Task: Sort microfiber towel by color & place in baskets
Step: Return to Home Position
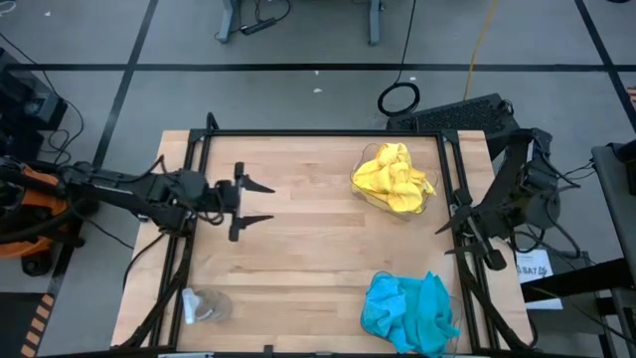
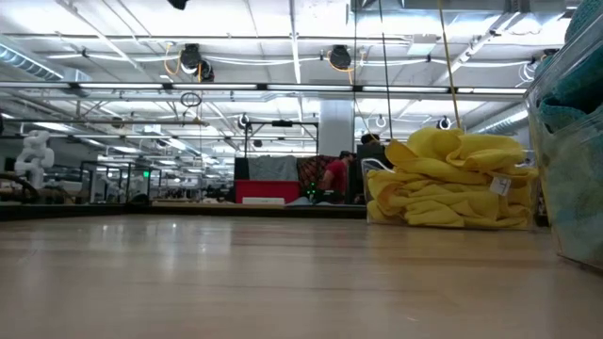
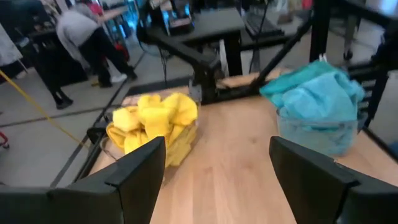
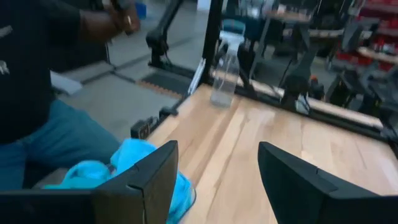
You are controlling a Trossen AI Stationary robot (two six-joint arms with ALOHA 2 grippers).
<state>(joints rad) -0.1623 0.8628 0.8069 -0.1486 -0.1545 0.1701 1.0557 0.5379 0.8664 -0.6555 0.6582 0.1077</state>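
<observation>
Yellow microfiber towels (image 1: 395, 177) are heaped in the upper basket (image 1: 364, 197), on the right half of the wood counter (image 1: 298, 268) as the high view shows it. The pile rises above the rim. Turquoise towels (image 1: 409, 310) fill the lower basket (image 3: 314, 134) at the counter's bottom right corner in that view, bulging out over its edge. The two baskets are well apart, with bare wood between them.

Left pincer (image 1: 270, 204) hangs over the left-centre of the counter, pointing across toward the baskets. Its fingers are spread wide with nothing between them. Its wrist view shows both baskets ahead, yellow on one side and turquoise on the other.

Right pincer (image 1: 449, 241) sits at the counter's right edge, between the two baskets and touching neither. Its fingers are also apart and hold nothing. Its wrist view looks past the turquoise pile toward a small clear object (image 1: 204, 305) near the counter's bottom left corner.

Low view: the yellow stack (image 2: 452, 184) has a white tag (image 2: 502, 185) showing on one cloth. The lower basket's clear wall is close at the right edge.

A person in a dark top and blue jeans (image 4: 37, 93) is just beyond the counter on the turquoise side. More people (image 3: 81, 37) are in the room behind the yellow basket.
</observation>
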